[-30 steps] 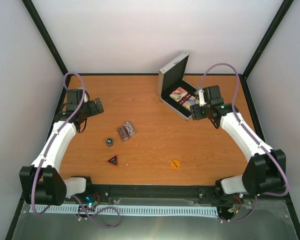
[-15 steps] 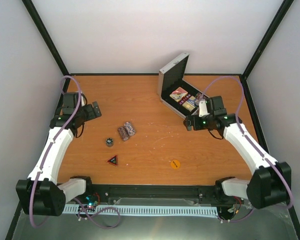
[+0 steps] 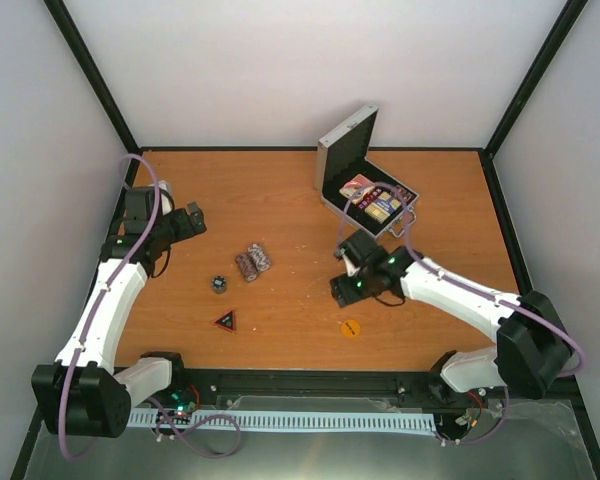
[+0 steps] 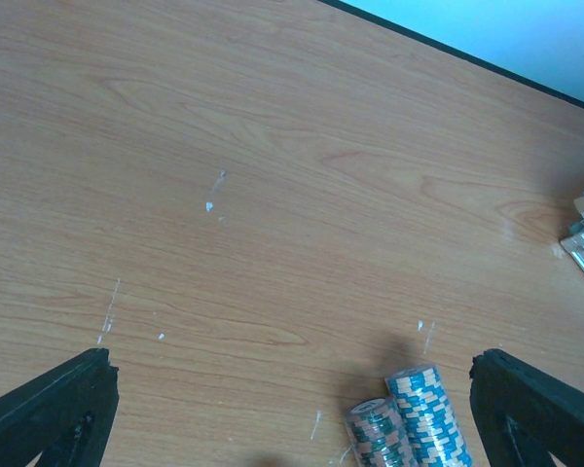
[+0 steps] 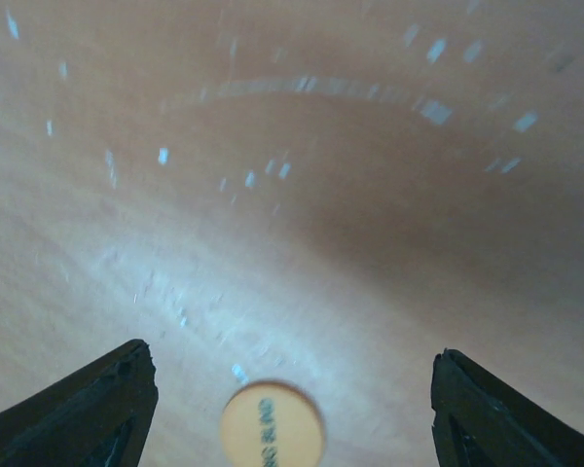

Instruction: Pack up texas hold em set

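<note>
Left gripper [image 4: 292, 366] spread wide, empty. Dark red-edged triangle [image 3: 225, 321], then striped chip stacks [image 3: 253, 261] lying sideways. Right gripper [image 5: 292, 356] spread, empty, over orange disc [image 5: 273, 426]. Back right, silver case [image 3: 346, 148] open, cards [image 3: 360, 188] inside.

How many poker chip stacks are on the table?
3, left of centre: the nearer chip stack and the farther chip stack side by side, and a short dark stack upright to their left. The open case may hide more.
</note>
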Robot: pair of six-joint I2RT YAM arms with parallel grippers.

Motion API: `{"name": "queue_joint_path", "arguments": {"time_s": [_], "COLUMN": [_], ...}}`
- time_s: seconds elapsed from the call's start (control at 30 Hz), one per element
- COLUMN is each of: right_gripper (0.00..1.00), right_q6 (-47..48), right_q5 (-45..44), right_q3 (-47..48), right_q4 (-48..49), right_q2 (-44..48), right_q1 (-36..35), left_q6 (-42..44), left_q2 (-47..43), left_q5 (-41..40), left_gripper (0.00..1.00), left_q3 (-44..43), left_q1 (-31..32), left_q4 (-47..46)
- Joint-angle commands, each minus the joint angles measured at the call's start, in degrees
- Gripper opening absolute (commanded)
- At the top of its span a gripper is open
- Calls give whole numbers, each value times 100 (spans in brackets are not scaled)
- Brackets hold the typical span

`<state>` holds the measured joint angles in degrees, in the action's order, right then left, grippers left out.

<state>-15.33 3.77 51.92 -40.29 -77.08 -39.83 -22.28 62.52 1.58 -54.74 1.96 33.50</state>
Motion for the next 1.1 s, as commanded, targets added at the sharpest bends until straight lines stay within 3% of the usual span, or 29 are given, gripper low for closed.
{"name": "queue_joint_path", "arguments": {"time_s": [0.0, 0.33, 0.7, 0.83, 1.07], "right_gripper": [77, 75, 69, 63, 63], "right_q6": [-1180, -2130, -2365, -2402, -2610], "right_q5": [-905, -1168, -1436, -1354, -1296], "right_q3": [-443, -895, -564, -544, -752], "right_q4": [-313, -418, -476, -370, -451], "right_q2": [-57, -378, -1101, -1180, -1099], "right_q1": [-886, -2092, -2169, -2169, -2169], "left_q6": [241, 281, 223, 207, 146], "left_q2": [-76, -701, -880, -881, -910], "left_q5": [230, 550, 859, 917, 935], "left_gripper": [100, 100, 96, 93, 91], "left_q3": [48, 545, 711, 719, 704], "left_q1": [15, 19, 32, 33, 35], "left_q4": [-142, 13, -24, -47, -88]}}
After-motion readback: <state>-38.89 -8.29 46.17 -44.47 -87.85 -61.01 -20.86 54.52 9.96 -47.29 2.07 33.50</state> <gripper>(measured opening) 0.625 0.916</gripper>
